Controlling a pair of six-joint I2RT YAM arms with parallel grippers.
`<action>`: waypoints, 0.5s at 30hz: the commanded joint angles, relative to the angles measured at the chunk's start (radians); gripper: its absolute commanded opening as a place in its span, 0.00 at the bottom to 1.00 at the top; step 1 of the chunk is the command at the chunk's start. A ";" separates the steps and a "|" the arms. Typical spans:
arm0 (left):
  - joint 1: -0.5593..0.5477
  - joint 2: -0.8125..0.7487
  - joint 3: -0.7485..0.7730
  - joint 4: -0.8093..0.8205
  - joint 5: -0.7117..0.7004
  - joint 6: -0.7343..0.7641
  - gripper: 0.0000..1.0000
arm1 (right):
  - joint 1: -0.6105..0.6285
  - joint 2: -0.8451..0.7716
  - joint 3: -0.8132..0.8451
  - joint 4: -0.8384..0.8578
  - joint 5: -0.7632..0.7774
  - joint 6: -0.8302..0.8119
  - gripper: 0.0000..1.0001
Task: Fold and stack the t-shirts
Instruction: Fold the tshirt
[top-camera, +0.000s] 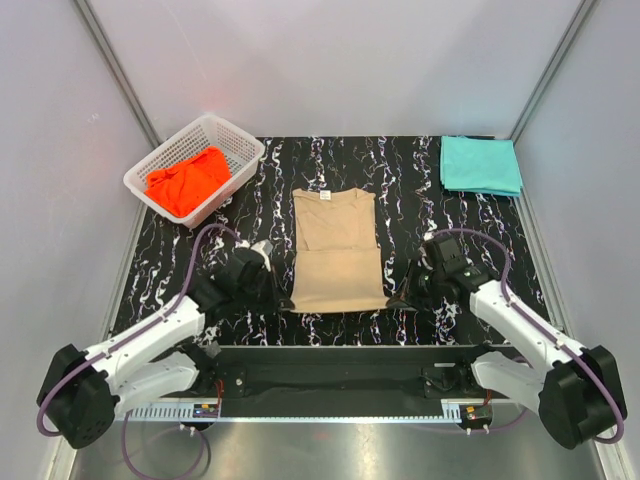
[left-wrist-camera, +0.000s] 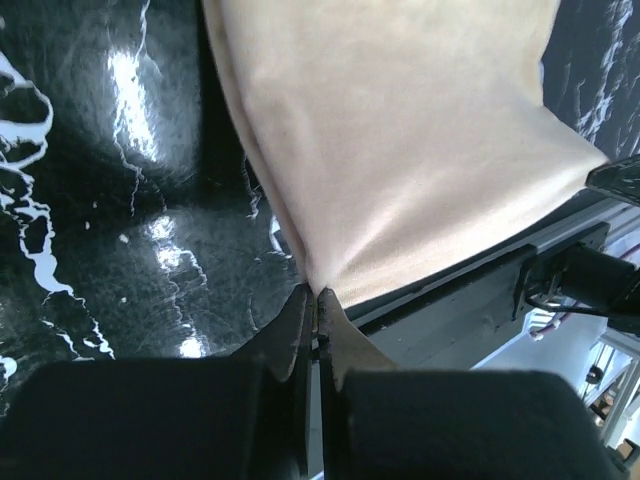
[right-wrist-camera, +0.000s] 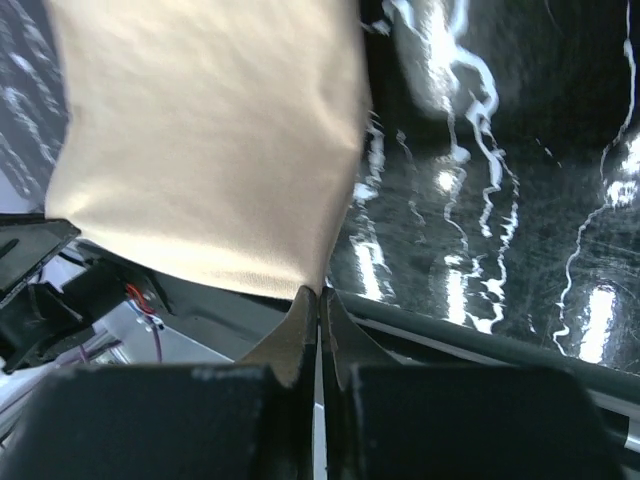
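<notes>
1. a robot lab test cell, not a home or a shop.
2. plain grey panel walls (top-camera: 350, 60) held in bare aluminium posts (top-camera: 113, 65) box in the work area.
3. a white-and-black left arm (top-camera: 150, 342) and right arm (top-camera: 520, 320) are bolted to a metal rail (top-camera: 330, 375) at the near edge of a black marbled table (top-camera: 400, 170).
4. purple cables (top-camera: 188, 272) loop in the open along the arms.

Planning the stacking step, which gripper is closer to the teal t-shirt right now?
Right. The right gripper pinches the near right corner of the tan t-shirt, with the teal t-shirt farther back on that same side. The left gripper pinches the near left corner, farther away.
</notes>
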 joint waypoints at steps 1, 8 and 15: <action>0.002 0.017 0.139 -0.086 -0.083 0.047 0.00 | 0.002 -0.015 0.137 -0.087 0.104 -0.031 0.00; 0.042 0.115 0.305 -0.123 -0.099 0.095 0.00 | 0.002 0.089 0.332 -0.124 0.125 -0.090 0.00; 0.157 0.232 0.463 -0.123 -0.065 0.184 0.00 | -0.007 0.230 0.534 -0.155 0.177 -0.169 0.00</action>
